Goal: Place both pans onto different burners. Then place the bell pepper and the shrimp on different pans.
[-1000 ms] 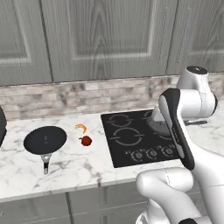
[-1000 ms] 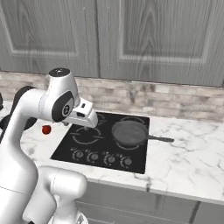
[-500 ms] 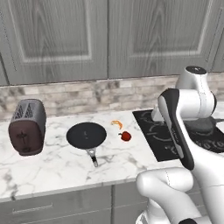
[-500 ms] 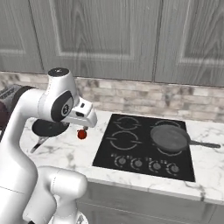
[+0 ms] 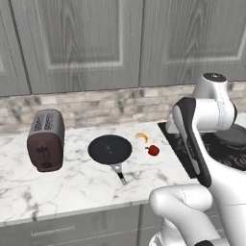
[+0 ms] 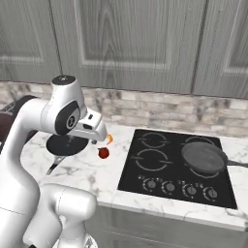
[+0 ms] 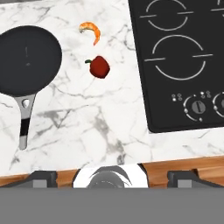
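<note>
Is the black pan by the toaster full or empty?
Empty. The black pan sits on the counter with a bare dark bottom; the shrimp and bell pepper lie beside it on the marble.

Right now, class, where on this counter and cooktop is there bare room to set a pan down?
Free: the two left burners, and the marble in front of the pepper between the black pan and cooktop. Crowded: around the shrimp and pepper; the grey pan fills a right burner.
</note>
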